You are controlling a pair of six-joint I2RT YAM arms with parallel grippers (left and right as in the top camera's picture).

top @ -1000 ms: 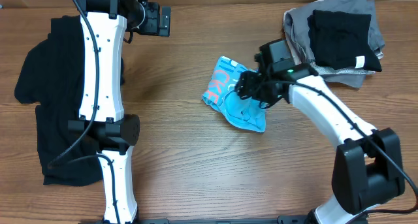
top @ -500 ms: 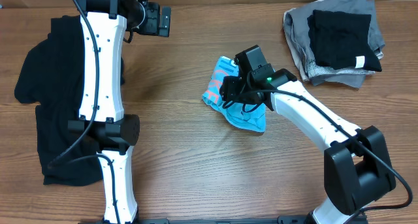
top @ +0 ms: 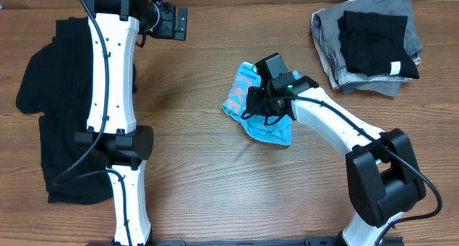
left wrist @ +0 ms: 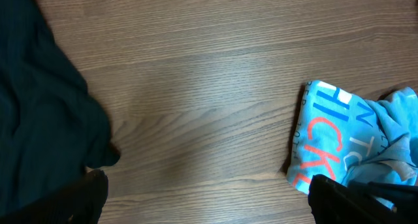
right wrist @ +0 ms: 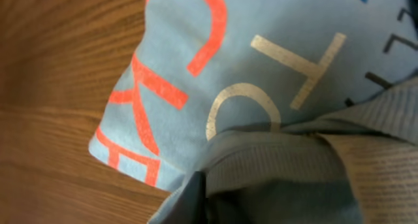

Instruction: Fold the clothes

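Observation:
The light blue T-shirt (top: 244,95) lies crumpled at the table's middle, its coral and white lettering filling the right wrist view (right wrist: 261,74). My right gripper (top: 262,104) is pressed down into it and shut on a bunched fold by the ribbed collar (right wrist: 300,159); the fingertips are buried in cloth. The large black garment (top: 43,124) is spread at the left, partly under the left arm. My left gripper (top: 174,21) hangs at the back, open and holding nothing. Its wrist view shows the T-shirt (left wrist: 339,139) at right, the black garment (left wrist: 39,100) at left and dark fingertips (left wrist: 88,198) in the bottom corners.
A stack of folded grey and black clothes (top: 369,41) sits at the back right corner. Bare wooden table (top: 215,181) stretches in front of the T-shirt and between it and the black garment.
My right gripper has slid left over the T-shirt and closed on its cloth. The shirt has bunched slightly under it. The left arm has not moved.

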